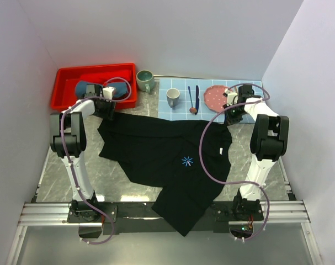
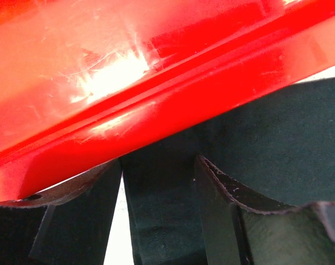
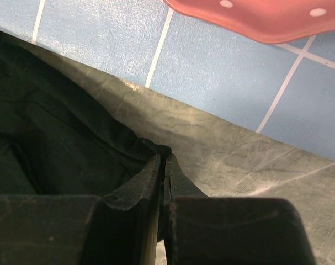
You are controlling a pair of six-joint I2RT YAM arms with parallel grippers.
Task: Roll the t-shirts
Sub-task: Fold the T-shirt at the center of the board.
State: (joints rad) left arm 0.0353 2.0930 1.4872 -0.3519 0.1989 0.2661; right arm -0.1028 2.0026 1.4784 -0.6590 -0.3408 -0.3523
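The large black t-shirt lies spread on the table, its light-blue starburst print facing up and its lower end hanging over the near edge. My left gripper is at the shirt's far left corner, against the red tray. In the left wrist view it is open, with a strip of black cloth between the jaws. My right gripper is at the far right corner and, in the right wrist view, is shut on the shirt's edge. The teal-blue shirt lies bundled in the tray.
The red tray stands at the back left, filling the upper part of the left wrist view. A light-blue checked placemat at the back holds a grey mug, cutlery and a pink plate. A green mug stands beside it.
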